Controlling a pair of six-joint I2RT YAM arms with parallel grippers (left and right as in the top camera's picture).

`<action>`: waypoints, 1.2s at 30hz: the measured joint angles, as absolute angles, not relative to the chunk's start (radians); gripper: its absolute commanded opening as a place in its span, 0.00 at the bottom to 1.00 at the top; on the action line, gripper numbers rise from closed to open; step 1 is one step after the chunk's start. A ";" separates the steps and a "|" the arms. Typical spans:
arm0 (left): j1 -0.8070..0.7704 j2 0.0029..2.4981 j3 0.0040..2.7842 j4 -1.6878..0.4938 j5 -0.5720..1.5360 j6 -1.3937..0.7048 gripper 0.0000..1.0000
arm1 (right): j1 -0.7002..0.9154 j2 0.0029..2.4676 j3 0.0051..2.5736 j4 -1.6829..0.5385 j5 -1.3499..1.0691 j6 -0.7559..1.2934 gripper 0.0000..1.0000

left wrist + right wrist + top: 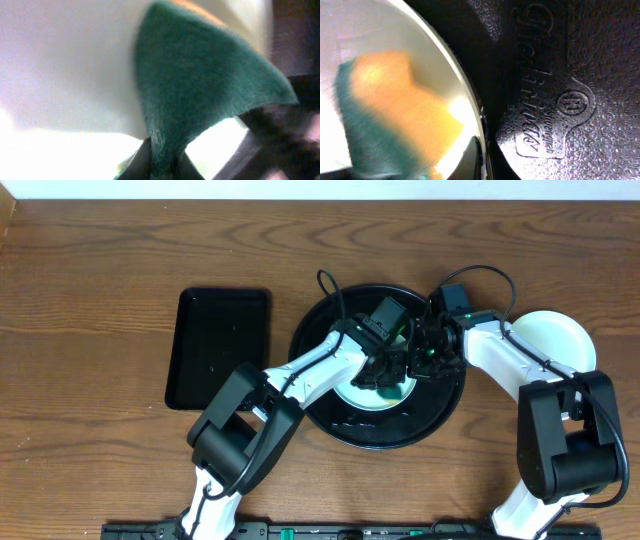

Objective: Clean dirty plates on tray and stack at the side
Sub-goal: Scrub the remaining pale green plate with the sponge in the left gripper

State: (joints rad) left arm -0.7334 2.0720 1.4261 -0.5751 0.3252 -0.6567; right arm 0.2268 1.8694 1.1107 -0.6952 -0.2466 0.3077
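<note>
Green scouring fibre of the sponge point(200, 100) is filling my left wrist view, and my left gripper point(162, 164) is pinching its lower edge, the fingers point(142, 160) closed tight on it. I am holding the sponge down on a pale plate point(362, 395) that is lying inside the tray point(385, 432), near its middle. My right gripper point(432, 352) is hovering over the right part of the tray, at the plate's edge; it is closed, but whether it is gripping anything, I cannot tell. From my right wrist the sponge's orange side is showing by the plate's rim, with the embossed black floor of the tray beside it. A second plate point(560, 335) is sitting off the tray, just to its right, and a rectangular tray point(218, 348) is lying to its left.
</note>
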 measured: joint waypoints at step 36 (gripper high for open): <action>-0.722 2.087 1.450 -0.549 0.360 -0.733 0.08 | 0.228 1.870 1.111 -0.699 -0.249 0.311 0.01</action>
State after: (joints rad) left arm -0.7219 2.0869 1.4498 -0.5488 0.3595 -0.7330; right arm 0.2283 1.8698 1.1110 -0.6987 -0.2489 0.3111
